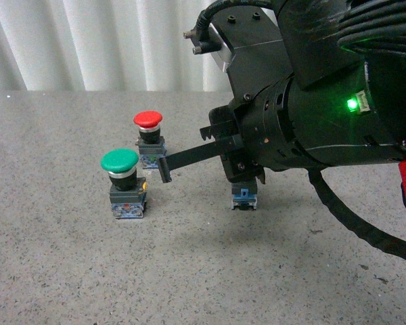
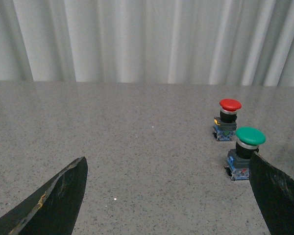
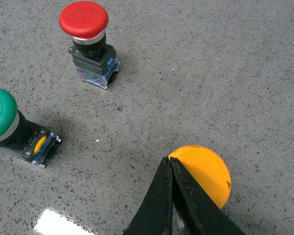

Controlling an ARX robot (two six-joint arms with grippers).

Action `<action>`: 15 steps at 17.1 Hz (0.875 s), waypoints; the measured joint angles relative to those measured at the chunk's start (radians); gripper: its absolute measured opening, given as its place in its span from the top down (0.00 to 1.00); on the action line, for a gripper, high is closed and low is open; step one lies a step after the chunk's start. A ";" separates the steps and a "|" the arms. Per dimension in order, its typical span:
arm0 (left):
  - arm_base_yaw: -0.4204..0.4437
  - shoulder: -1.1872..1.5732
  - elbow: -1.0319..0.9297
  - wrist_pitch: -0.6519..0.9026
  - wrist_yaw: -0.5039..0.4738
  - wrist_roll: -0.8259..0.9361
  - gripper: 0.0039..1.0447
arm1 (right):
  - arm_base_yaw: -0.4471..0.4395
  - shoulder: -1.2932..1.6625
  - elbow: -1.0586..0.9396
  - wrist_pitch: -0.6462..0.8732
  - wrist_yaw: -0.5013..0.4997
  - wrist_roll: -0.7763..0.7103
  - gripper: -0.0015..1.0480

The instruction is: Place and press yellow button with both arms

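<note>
The yellow button (image 3: 206, 176) stood upright on the tabletop (image 1: 68, 271), under the wrist of the right arm (image 1: 311, 122). The right gripper (image 3: 169, 166) was closed, its fingers pressed together just beside the yellow cap; whether they touched it could not be told. A green button (image 1: 120, 162) and a red button (image 1: 148, 120) stood near on the left. The left gripper (image 2: 167, 156) was open, its fingers spread wide.

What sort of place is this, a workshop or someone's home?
Probably a robotics test lab: bare speckled tabletop, white curtain, and a red button, green button and yellow button set out by a black robot arm.
</note>
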 joint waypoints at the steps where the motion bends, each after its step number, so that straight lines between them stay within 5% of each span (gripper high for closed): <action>1: 0.000 0.000 0.000 0.000 0.000 0.000 0.06 | 0.000 0.005 0.004 -0.005 0.000 0.004 0.98; 8: 0.000 0.000 0.000 0.000 0.000 0.000 0.06 | -0.001 0.025 0.023 -0.034 0.021 0.011 0.98; 15: 0.000 0.000 0.000 0.000 0.000 0.000 0.06 | -0.008 -0.101 -0.012 0.167 -0.061 0.146 0.98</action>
